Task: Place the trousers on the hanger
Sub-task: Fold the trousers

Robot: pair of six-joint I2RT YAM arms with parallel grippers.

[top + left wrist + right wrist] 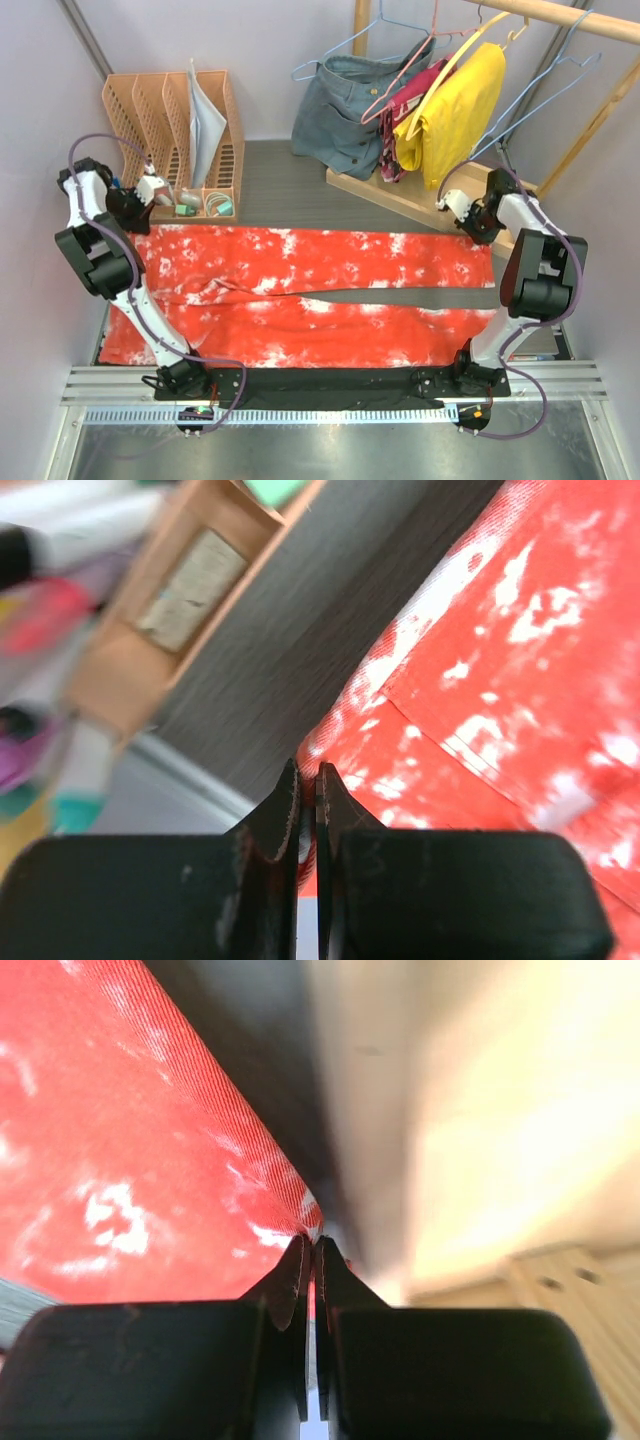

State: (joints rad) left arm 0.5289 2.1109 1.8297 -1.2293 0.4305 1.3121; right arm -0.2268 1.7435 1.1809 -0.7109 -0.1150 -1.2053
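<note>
Both clamp the trousers (330, 250) — left gripper (308, 773) and right gripper (310, 1246) — the pinched cloth mostly hidden.

Top view looking down, wrist views close, sharing trousers (320, 250)

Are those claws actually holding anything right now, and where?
Yes: the left gripper pinches the trousers at their far waist-end corner; the right gripper pinches the far leg's hem corner.
</note>
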